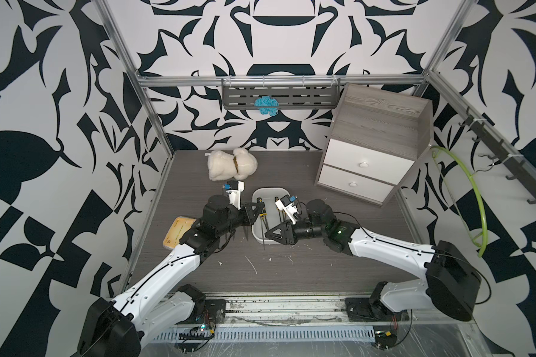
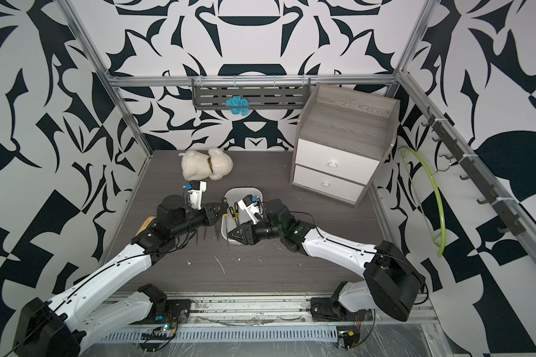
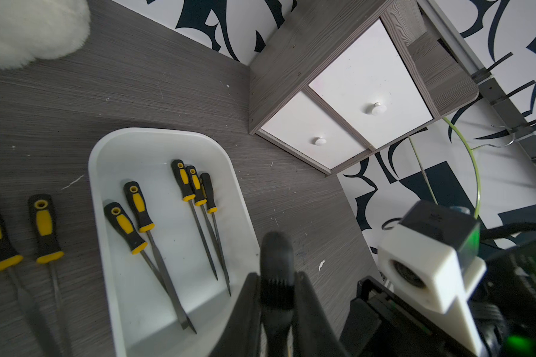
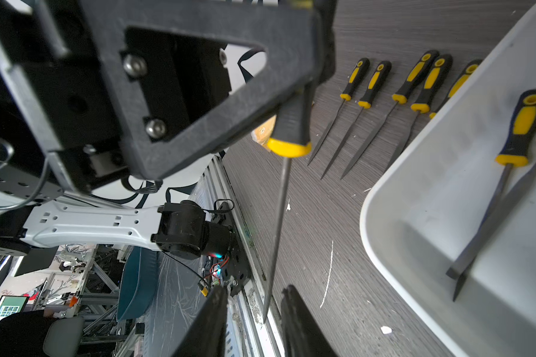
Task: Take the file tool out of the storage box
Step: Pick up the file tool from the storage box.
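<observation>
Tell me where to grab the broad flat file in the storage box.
Best grip the broad flat file by its handle, from above, jaws across its width. The handle is its thickest part; the blade lies flat in the storage box, crossing the neighbouring file, whose handle sits close.

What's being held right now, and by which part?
The left gripper holds a file by its black handle. The right gripper is open, holding nothing.
</observation>
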Controlling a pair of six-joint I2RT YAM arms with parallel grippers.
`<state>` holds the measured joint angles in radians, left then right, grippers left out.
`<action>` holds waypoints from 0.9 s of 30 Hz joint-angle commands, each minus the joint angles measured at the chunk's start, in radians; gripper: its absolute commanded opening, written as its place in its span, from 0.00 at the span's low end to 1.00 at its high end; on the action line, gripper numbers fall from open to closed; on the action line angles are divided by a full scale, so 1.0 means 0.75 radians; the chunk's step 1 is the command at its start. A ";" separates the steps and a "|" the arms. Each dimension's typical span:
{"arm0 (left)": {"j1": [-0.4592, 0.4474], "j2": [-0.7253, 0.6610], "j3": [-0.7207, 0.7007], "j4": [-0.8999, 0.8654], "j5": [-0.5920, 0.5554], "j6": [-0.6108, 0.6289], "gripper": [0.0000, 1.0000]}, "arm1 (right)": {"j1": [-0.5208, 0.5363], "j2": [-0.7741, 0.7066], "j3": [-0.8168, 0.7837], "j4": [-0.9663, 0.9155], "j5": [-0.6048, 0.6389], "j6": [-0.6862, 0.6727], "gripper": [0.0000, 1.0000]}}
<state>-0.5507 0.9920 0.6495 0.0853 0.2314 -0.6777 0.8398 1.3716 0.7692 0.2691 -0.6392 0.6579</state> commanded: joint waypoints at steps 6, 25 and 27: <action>0.001 -0.018 0.007 0.000 -0.012 0.031 0.00 | 0.085 0.085 0.082 -0.007 -0.016 -0.042 0.32; 0.000 0.020 -0.011 0.042 0.015 -0.018 0.04 | 0.088 0.071 0.074 -0.030 0.081 -0.063 0.00; 0.000 0.029 -0.012 0.050 0.021 -0.015 0.13 | 0.089 0.063 0.075 -0.043 0.090 -0.069 0.00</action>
<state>-0.5507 1.0039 0.6495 0.1036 0.2260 -0.6842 0.9051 1.4586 0.7898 0.2199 -0.5964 0.6262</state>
